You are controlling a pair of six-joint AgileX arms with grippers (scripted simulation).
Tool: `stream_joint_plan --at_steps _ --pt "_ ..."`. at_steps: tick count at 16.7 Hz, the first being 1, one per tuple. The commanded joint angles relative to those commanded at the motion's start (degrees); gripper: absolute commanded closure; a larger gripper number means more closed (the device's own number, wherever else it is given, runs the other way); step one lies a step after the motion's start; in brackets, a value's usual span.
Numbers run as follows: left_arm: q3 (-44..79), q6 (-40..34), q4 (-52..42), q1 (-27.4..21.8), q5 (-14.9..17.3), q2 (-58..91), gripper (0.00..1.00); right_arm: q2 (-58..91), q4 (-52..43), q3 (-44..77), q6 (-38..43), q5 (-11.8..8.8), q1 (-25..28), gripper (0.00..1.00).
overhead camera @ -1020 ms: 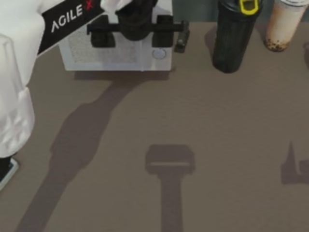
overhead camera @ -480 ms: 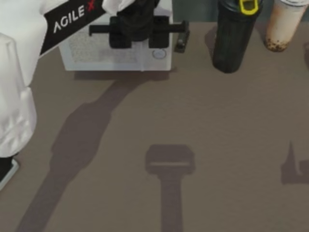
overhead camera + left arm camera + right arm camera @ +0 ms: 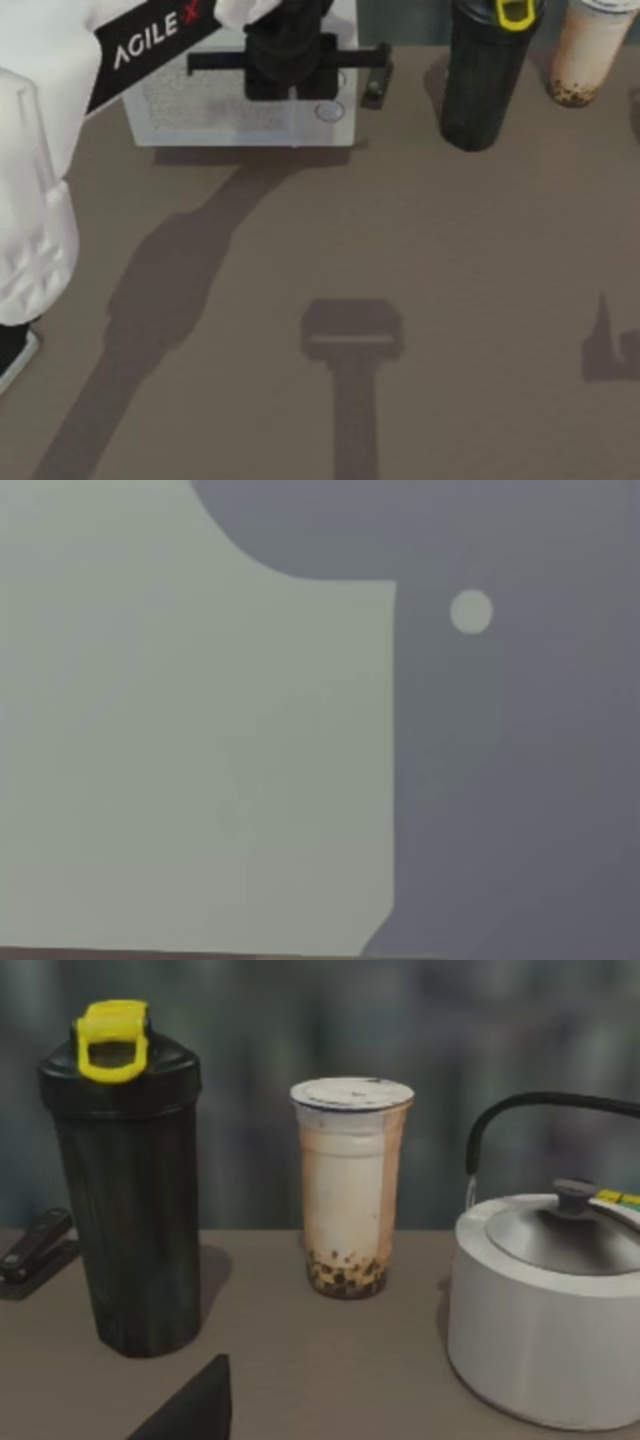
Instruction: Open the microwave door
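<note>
**Left hand over the microwave's front edge**

The microwave (image 3: 240,100) sits at the far left of the surface (image 3: 420,260), its white body partly covered by the left arm that reaches in from the top view's left. The microwave door (image 3: 215,105), with its speckled grey mesh window, faces the near side of the surface and lies flush with the front, closed. To the right of the door is the knob panel, where one round knob (image 3: 329,111) shows below the hand.

The left hand (image 3: 290,85) hangs directly above the microwave's front, over the line where the door meets the knob panel. Its two dark fingers (image 3: 262,82) stand close together, with only a narrow gap between them (whether they pinch the door's edge cannot be told from above). The left wrist view shows only a flat pale panel beside a grey shadowed area with a small round pale spot of light.

The right hand is out of sight in the top view. Its wrist camera looks at a tall black bottle (image 3: 125,1190) with a yellow lid loop, a milk tea cup (image 3: 350,1190) and a white kettle (image 3: 545,1300), all standing at the far right of the surface, well apart from the microwave. A small black object (image 3: 376,75) lies just beside the microwave's right side.
</note>
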Motion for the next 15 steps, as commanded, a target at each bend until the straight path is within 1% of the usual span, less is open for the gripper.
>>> stream_joint_plan --at_steps 2,3,4,10,15 --pt "0.0 0.0 0.0 0.0 0.0 0.0 1.0 0.0 0.0 0.0 0.0 0.0 0.0 0.0" --pt "-2.2 -0.5 -0.2 -1.0 0.6 -0.5 1.0 0.0 0.0 0.0 0.0 0.0 0.0 0.0" --pt "-2.3 -0.5 -0.1 -1.1 0.6 -0.6 1.0 0.0 0.0 0.0 0.0 0.0 0.0 0.0" --pt "-10.4 -1.3 3.2 -1.6 -0.7 -5.8 1.0 0.0 0.0 0.0 0.0 0.0 0.0 0.0" --pt "-11.3 -1.6 4.1 -1.6 -0.8 -6.8 1.0 0.0 0.0 0.0 0.0 0.0 0.0 0.0"
